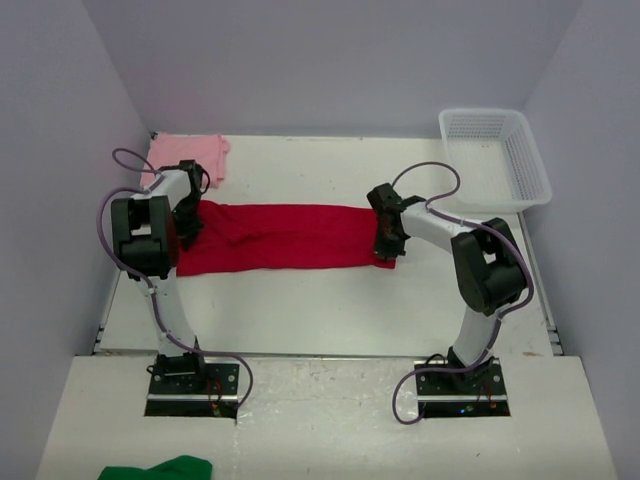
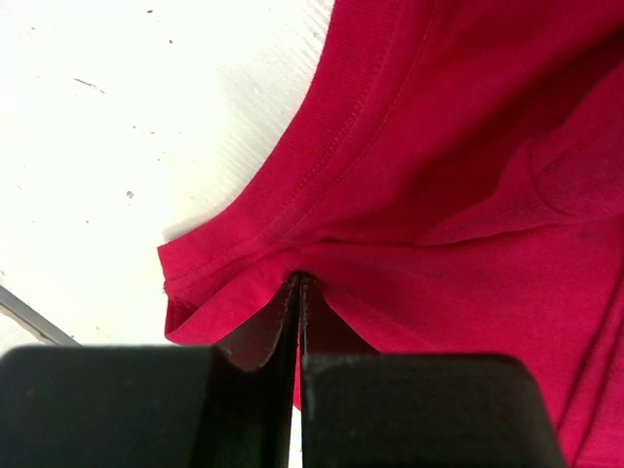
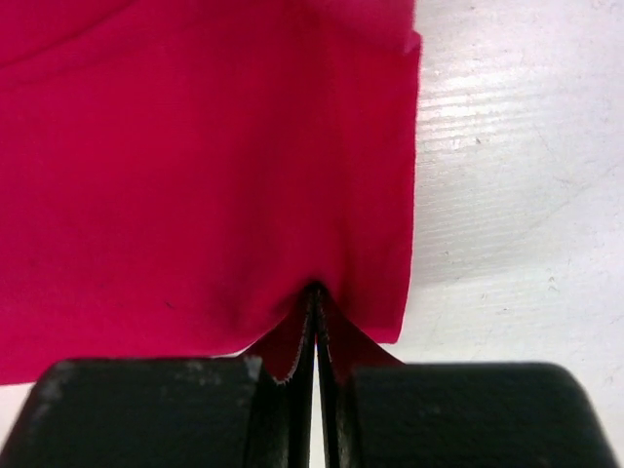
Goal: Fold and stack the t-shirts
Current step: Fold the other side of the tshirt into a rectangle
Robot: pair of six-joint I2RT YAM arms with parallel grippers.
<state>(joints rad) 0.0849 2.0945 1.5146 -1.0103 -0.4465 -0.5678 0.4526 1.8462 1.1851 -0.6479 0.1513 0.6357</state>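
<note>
A crimson red t-shirt [image 1: 280,237] lies stretched in a long band across the middle of the white table [image 1: 330,310]. My left gripper [image 1: 186,226] is shut on its left end; the left wrist view shows the red cloth [image 2: 448,195] pinched at the tips of my left gripper [image 2: 299,283]. My right gripper [image 1: 386,240] is shut on the right end, where the red fabric [image 3: 195,175] puckers into my right gripper [image 3: 315,291]. A pale pink t-shirt [image 1: 190,156], folded, rests at the back left corner, behind the left arm.
A white mesh basket [image 1: 495,158] stands at the back right corner. A green cloth [image 1: 160,469] lies on the near ledge in front of the left arm's base. Lilac walls close in the table on three sides.
</note>
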